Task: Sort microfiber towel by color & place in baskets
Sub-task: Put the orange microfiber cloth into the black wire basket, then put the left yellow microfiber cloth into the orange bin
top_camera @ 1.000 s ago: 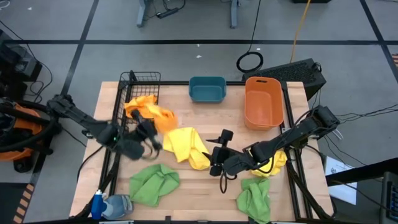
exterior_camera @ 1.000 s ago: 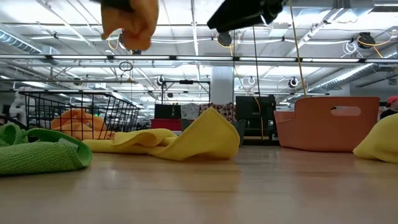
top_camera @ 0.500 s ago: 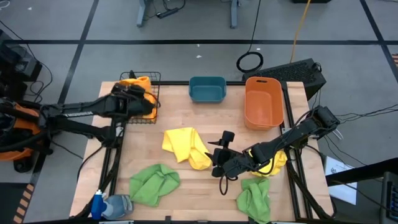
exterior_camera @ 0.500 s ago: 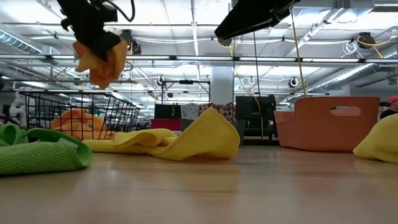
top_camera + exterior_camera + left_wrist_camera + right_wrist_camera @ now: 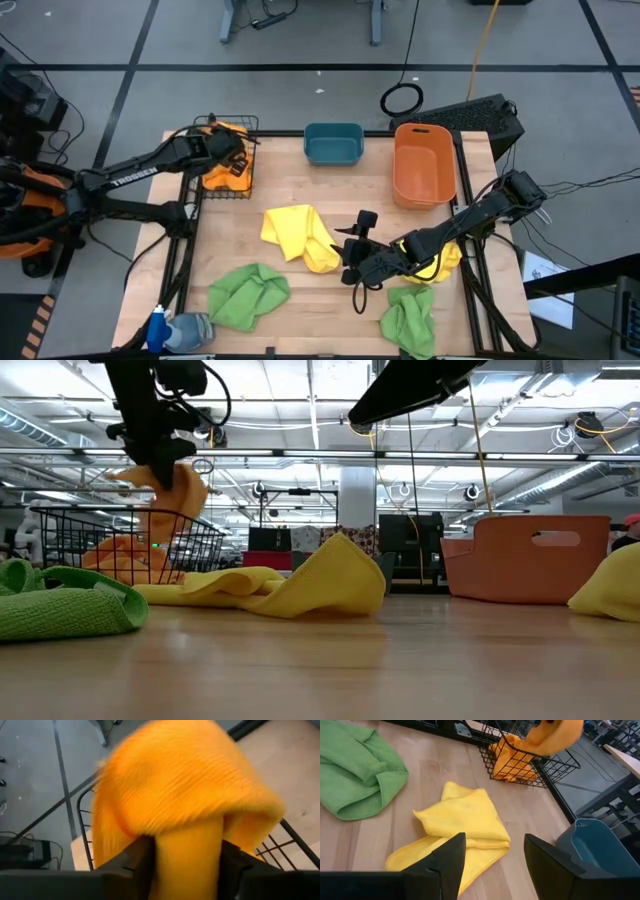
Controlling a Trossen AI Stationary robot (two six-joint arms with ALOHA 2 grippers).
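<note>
1. Dropping an orange ribbed microfiber towel (image 5: 165,488) into the black wire-mesh basket (image 5: 226,160) at the bench's far left corner is the step in hand. The left gripper (image 5: 228,153) hovers over that basket, and the towel hangs between its fingers (image 5: 139,862), which appear to be parting; whether they have let go I cannot tell.
2. More orange cloth (image 5: 512,760) already lies inside the wire basket.
3. The right gripper (image 5: 492,865) hangs over the middle of the bench with its fingers spread and nothing between them, just above a crumpled yellow microfiber towel (image 5: 298,236).
4. Unsorted cloths: a second yellow towel (image 5: 446,262) by the right edge under the right arm, a green towel (image 5: 248,295) near the front left and another green towel (image 5: 410,318) near the front right.
5. The squat teal plastic tub (image 5: 333,144) and the taller orange plastic bin (image 5: 424,164) stand along the far edge; both look empty.
6. Next, I judge, the left fingers should spread fully and lift off, then move to the middle yellow towel and pinch it.
</note>
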